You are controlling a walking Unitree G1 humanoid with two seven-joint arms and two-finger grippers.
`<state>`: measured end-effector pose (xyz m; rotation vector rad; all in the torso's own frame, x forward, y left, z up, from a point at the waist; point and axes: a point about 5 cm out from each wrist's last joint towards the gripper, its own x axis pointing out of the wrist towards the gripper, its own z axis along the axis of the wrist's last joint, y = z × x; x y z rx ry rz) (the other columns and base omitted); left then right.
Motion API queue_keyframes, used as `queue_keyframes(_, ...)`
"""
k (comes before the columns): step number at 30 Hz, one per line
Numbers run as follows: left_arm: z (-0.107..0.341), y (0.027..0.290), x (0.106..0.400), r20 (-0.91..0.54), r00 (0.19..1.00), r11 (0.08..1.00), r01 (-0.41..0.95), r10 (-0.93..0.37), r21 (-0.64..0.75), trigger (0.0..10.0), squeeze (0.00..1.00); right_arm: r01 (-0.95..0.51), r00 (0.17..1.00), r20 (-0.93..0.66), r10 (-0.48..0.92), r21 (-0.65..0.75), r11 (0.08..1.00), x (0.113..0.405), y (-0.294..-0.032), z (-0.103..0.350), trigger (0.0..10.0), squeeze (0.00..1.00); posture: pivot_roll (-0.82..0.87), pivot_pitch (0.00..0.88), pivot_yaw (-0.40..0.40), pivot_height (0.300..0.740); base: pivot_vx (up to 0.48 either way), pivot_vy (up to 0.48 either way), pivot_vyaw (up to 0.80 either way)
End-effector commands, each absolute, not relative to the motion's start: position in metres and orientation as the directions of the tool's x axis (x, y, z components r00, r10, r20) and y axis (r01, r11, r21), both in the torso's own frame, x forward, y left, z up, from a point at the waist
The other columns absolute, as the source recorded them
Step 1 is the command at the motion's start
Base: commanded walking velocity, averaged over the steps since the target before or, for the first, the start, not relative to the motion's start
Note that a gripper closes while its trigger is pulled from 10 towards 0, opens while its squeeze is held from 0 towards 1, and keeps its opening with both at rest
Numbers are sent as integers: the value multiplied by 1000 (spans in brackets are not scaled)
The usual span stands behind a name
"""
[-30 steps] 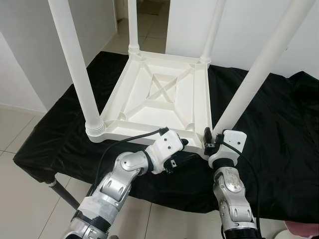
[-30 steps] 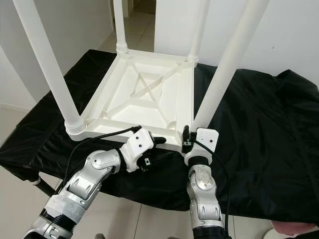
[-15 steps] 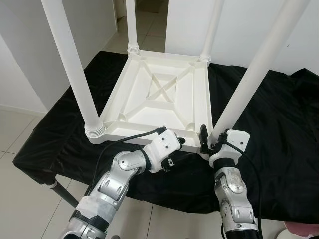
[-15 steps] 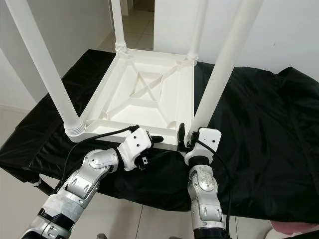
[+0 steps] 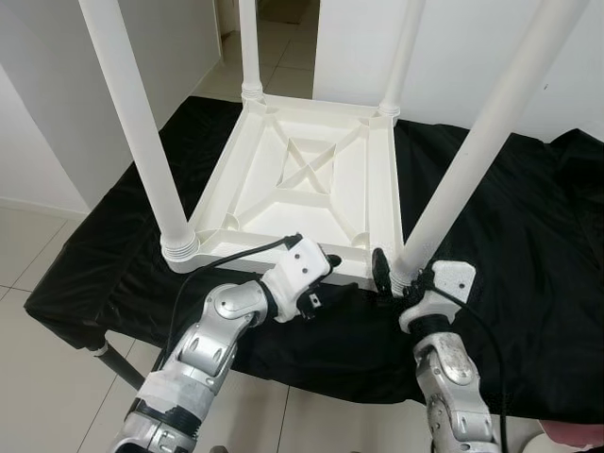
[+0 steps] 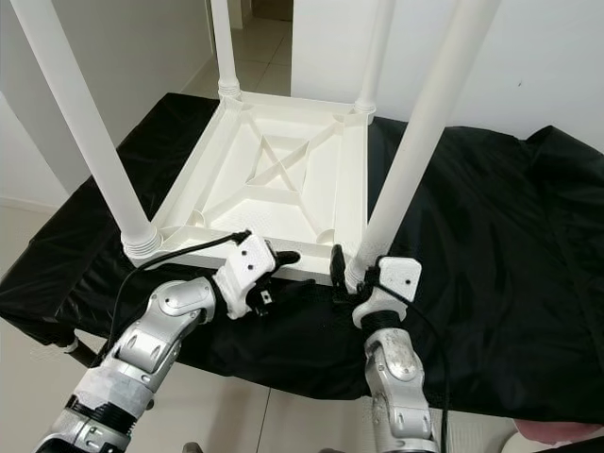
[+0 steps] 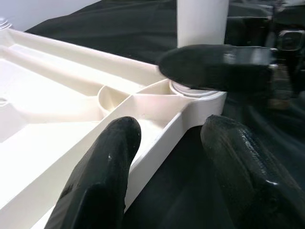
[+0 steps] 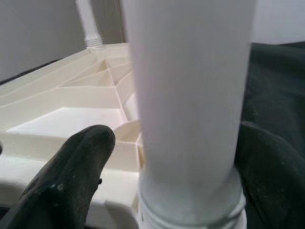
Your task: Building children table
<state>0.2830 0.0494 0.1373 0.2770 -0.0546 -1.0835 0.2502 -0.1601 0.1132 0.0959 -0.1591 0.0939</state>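
Note:
A white plastic children's table [image 5: 302,179] lies upside down on a black-draped table [image 5: 528,236], all of its legs standing up. My left gripper [image 6: 281,274] is at the near rim [image 7: 157,129], open, one finger on the inner side of the rim and one outside it. My right gripper [image 5: 396,278] is at the base of the near right leg [image 5: 472,160]. It is open, with one finger [image 8: 81,157] on each side of the leg [image 8: 190,95] and a gap showing on one side.
The black cloth hangs over the near edge above a tiled floor [image 5: 38,255]. A dark support leg [image 5: 118,363] shows low on the left. White walls stand behind, with a doorway [image 5: 283,28] at the back. Something pink [image 5: 576,436] lies at the bottom right.
The right gripper has drawn back slightly toward me. The left one slid left along the near rim; the right one has turned slightly at the leg's base.

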Motion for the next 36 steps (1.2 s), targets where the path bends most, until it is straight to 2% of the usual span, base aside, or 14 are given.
queue_keyframes(1,136,53,280,-96,458,428,875,-884,228,10000,0,-152,973,184,137,72,986,247,-169,116,10000,0,-82,0,7,740,0,0,0)
queue_keyframes(2,136,54,277,-104,426,395,890,-899,225,10000,0,-196,966,183,182,59,979,248,-174,117,10000,0,-82,0,9,740,0,0,0)
queue_keyframes(6,135,52,275,-120,392,363,908,-912,207,10000,0,-278,947,179,266,40,960,252,-181,121,10000,0,-93,0,23,740,0,0,0)
queue_keyframes(18,136,44,277,-130,377,347,915,-917,206,10000,0,-442,878,174,445,-61,895,275,-190,139,10000,0,-109,0,39,740,0,0,0)
queue_keyframes(19,136,41,275,-130,364,335,920,-922,202,10000,0,-505,847,151,510,-72,860,280,-189,140,8000,0,-113,0,42,740,0,0,0)
queue_keyframes(20,135,38,274,-132,350,321,926,-927,200,10000,0,-554,818,128,560,-85,828,283,-187,140,5373,0,-114,0,40,740,0,0,0)
queue_keyframes(21,135,37,273,-135,340,309,929,-931,204,10000,0,-584,799,108,591,-89,807,285,-186,139,4275,0,-113,0,38,740,0,0,0)
queue_keyframes(22,135,37,273,-135,340,309,929,-931,204,10000,0,-584,799,108,591,-89,807,285,-186,139,4275,0,-113,0,38,740,0,0,0)
queue_keyframes(23,135,35,273,-141,339,305,927,-930,217,10000,0,-627,772,66,632,-83,775,286,-186,134,1647,0,-109,0,32,740,0,0,0)
queue_keyframes(24,135,35,273,-141,339,305,927,-930,217,10000,0,-627,772,66,632,-83,775,286,-186,134,1647,0,-109,0,32,740,0,0,0)
queue_keyframes(25,135,35,275,-140,344,309,925,-929,222,10000,0,-643,761,48,647,-80,762,286,-187,131,431,0,-109,0,32,740,0,0,0)
queue_keyframes(26,136,35,275,-139,345,310,924,-928,223,10000,0,-646,758,46,650,-78,759,286,-187,131,0,0,-108,0,31,740,0,0,0)
queue_keyframes(36,137,34,276,-130,361,328,919,-923,219,10000,0,-610,792,27,610,-35,792,284,-200,121,0,0,-112,0,25,740,0,0,0)
